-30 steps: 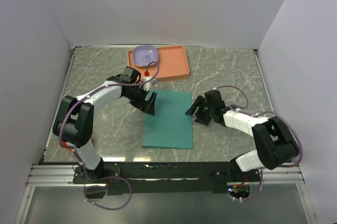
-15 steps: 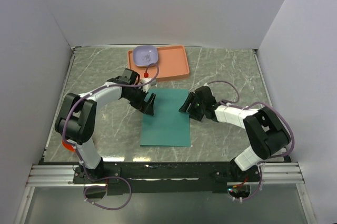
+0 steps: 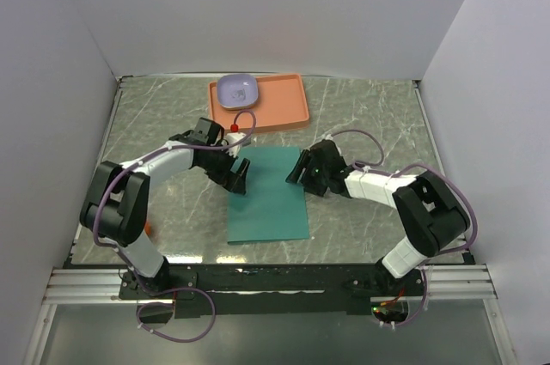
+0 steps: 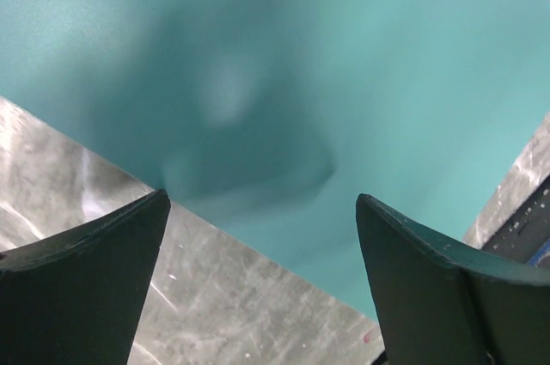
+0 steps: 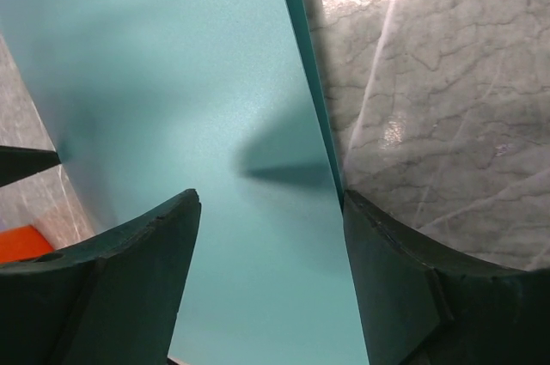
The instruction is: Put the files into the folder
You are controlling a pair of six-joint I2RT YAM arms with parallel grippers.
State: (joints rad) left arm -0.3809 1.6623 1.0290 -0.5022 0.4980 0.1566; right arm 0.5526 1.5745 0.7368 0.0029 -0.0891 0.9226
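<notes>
Left hand (image 4: 262, 200) gapes over folder (image 3: 275, 202) (closed) — inside hidden.

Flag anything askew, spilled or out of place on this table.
The flat teal card folder lies closed and slightly crooked on the marble table, with the open left claw and open right claw at its long edges. No white paper sheets show anywhere. Nothing looks spilled or damaged.
</notes>
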